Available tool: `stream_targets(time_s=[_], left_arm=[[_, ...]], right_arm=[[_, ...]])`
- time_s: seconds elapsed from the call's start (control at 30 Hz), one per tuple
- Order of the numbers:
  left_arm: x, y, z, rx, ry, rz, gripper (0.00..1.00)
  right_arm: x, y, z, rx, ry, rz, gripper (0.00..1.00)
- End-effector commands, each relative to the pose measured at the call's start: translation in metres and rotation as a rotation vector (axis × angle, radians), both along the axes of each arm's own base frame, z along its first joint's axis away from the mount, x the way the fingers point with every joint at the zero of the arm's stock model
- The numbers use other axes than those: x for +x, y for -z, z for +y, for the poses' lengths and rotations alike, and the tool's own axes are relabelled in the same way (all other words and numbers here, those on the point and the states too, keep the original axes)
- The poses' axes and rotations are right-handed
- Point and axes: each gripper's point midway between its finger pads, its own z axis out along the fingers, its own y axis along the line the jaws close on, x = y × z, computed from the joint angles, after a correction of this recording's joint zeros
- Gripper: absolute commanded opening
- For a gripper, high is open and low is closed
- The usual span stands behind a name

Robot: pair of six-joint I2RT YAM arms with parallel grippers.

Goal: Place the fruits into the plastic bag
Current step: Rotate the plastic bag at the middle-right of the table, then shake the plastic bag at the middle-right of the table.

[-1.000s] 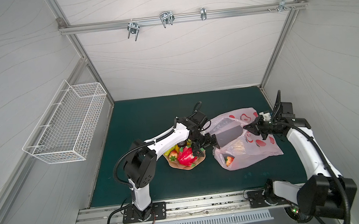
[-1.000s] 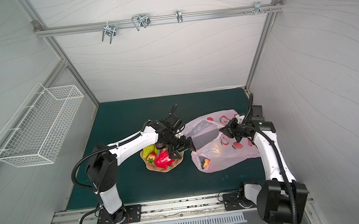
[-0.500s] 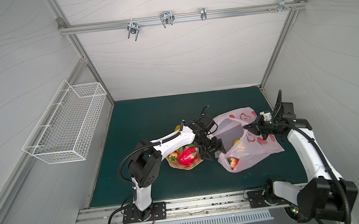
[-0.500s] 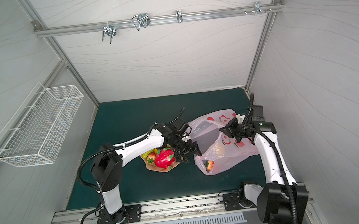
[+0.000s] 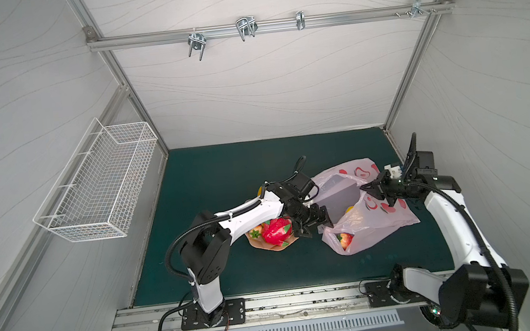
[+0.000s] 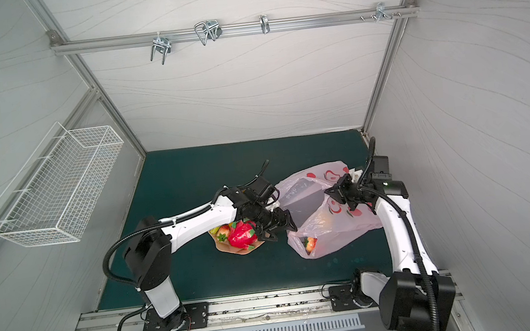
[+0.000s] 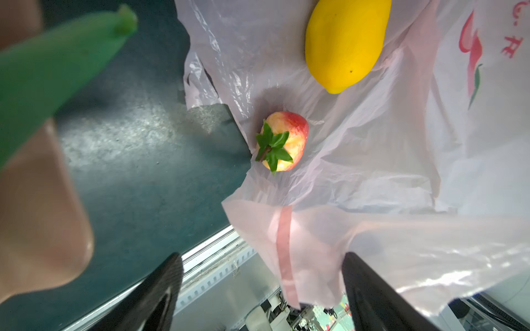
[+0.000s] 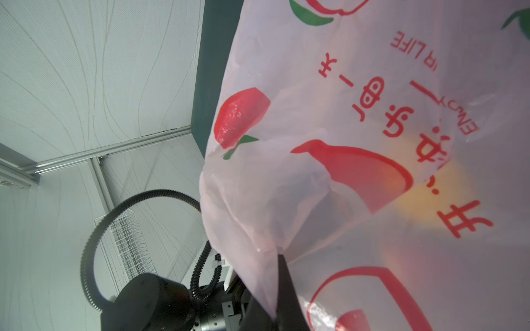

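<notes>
Enclosure: white wavy-grained walls [image 5: 266, 99] on three sides, with aluminium posts at the corners. An aluminium rail [image 5: 352, 17] runs across the back wall and carries several metal hooks [image 5: 245, 29]. A white wire basket [image 5: 101, 183] is fixed to the side wall on the left arm's side, above the surface. Both arm bases are bolted to a metal base rail [image 5: 288, 300] along the near edge.

Surface [image 5: 224, 177]: dark green mat, wall to wall. Near its middle sits a peach-coloured plate [image 5: 277, 248]. Just beside it, toward the right arm, is the plastic bag [image 5: 377, 225].

Plastic bag: lies on the surface with its mouth facing the plate and its upper layer raised. The left wrist view shows a strawberry [image 7: 282, 142] inside near the mouth and a lemon [image 7: 344, 43] deeper in, the two apart. Red print and text cover the film.

Dragon fruit [image 5: 277, 230]: on the plate, partly under the left arm.

Left end effector [image 5: 317, 229]: fingers spread wide, gripping nothing. It hangs between the plate and the bag's mouth.

Right end effector [image 5: 369, 191]: pressed together on the bag's upper film, holding that edge off the surface.
</notes>
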Motion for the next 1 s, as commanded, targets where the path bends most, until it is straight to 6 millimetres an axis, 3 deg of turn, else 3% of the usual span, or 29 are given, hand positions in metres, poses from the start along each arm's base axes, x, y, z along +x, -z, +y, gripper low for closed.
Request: stream_targets(time_s=[0.0,0.33,0.53,0.97], left_arm=[[0.014,-0.026,0.001,-0.065,0.002,-0.180,0.93],[0.010,-0.043,0.002,-0.151,0.095,-0.387,0.96],[0.004,-0.026,-0.004,-0.058,0.208,-0.450,0.96],[0.014,0.009,-0.022,0.075,0.213,-0.467,0.92]], right_arm=[[0.003,-0.005,-0.003,-0.003,0.011,-0.006,0.00],[0.007,-0.011,-0.003,0.001,0.008,-0.018,0.00],[0.006,-0.010,-0.003,-0.001,0.004,-0.016,0.00],[0.003,-0.013,-0.001,0.009,0.002,-0.020,0.00]])
